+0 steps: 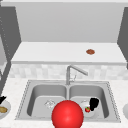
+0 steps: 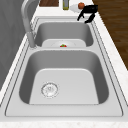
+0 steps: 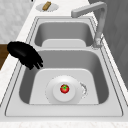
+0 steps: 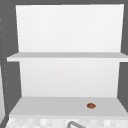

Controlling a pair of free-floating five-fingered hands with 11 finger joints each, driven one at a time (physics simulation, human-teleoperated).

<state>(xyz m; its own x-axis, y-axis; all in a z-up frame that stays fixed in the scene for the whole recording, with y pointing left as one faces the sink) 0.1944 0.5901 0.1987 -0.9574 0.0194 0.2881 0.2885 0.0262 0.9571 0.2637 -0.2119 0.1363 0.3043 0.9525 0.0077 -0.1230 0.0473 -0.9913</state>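
You've got a white speckled bench [image 1: 15, 92] with a double-basin steel sink [image 1: 67, 86] set in it. Right basin holds a white round plate [image 3: 56, 96] carrying a small red tomato [image 3: 64, 88]. Bench left end: white plate [image 3: 40, 7] with a brown bread piece [image 3: 46, 5]. White lower shelf [image 4: 50, 106] carries a small brown round item [image 4: 91, 105].
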